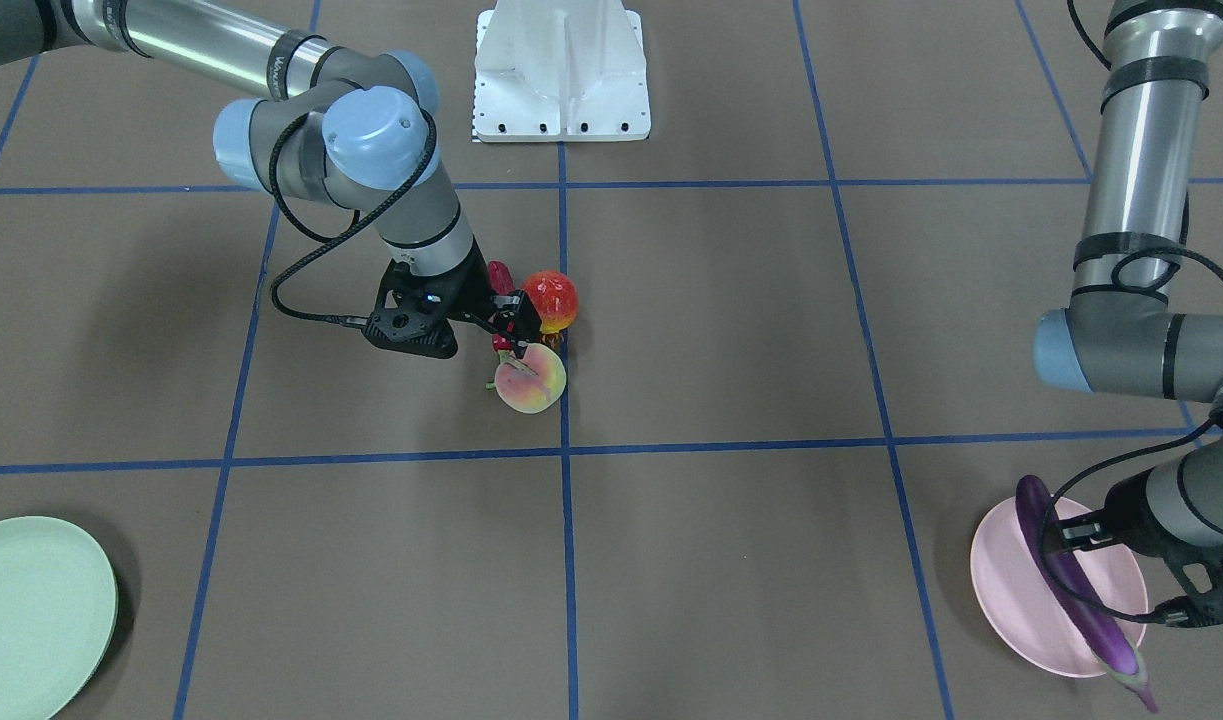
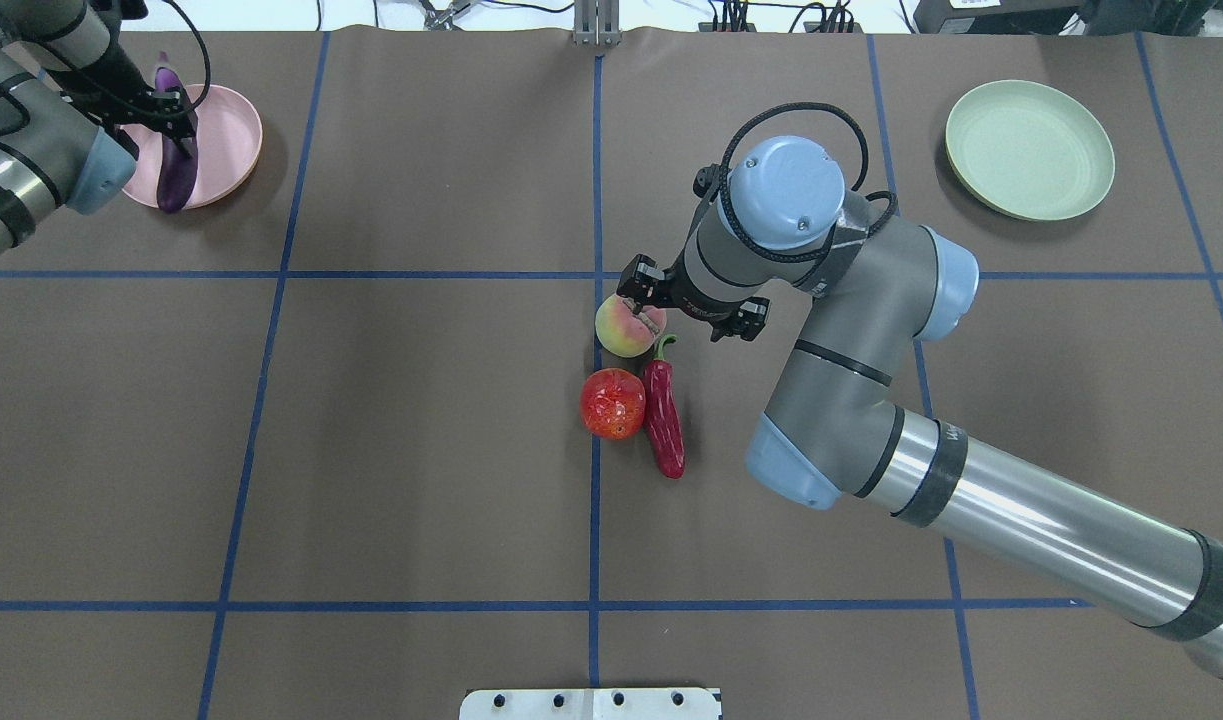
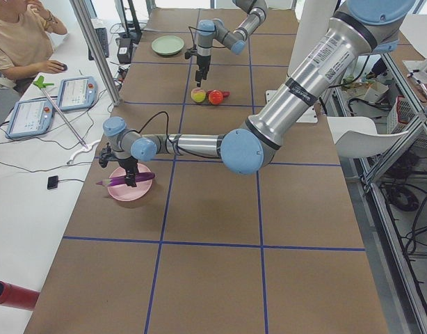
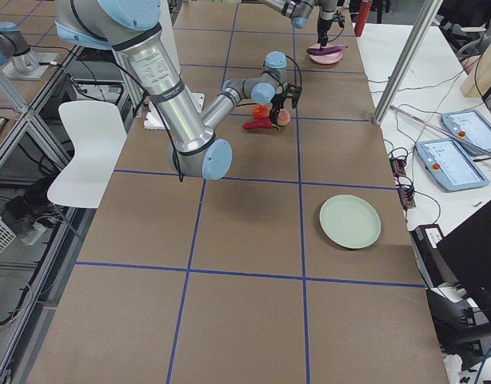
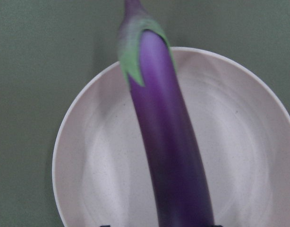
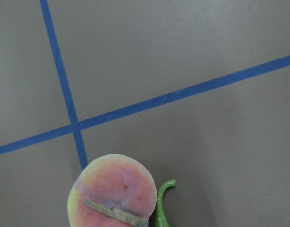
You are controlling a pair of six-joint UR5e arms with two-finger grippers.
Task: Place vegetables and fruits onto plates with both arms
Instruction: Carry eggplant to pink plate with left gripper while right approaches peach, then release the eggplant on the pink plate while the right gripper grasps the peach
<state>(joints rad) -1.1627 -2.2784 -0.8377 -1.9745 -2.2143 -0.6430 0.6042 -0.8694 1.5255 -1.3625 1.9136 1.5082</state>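
My left gripper (image 1: 1059,537) is opening around the long purple eggplant (image 1: 1076,585) and letting it go slanted just over the pink plate (image 1: 1011,610). In the left wrist view the eggplant (image 5: 171,142) hangs across the plate (image 5: 93,165). My right gripper (image 1: 512,335) is low over the far edge of the peach (image 1: 531,380), which rests on the table. It looks open, and the fingers are mostly hidden. The peach (image 6: 114,191) fills the bottom of the right wrist view. The red-orange fruit (image 2: 613,403) and the chili (image 2: 664,418) lie right beside it.
The mint green plate (image 2: 1029,148) stands alone at the far right of the overhead view. The white base block (image 1: 561,75) is at the robot's side. Blue tape lines cross the brown table. An operator sits at the far end in the exterior left view.
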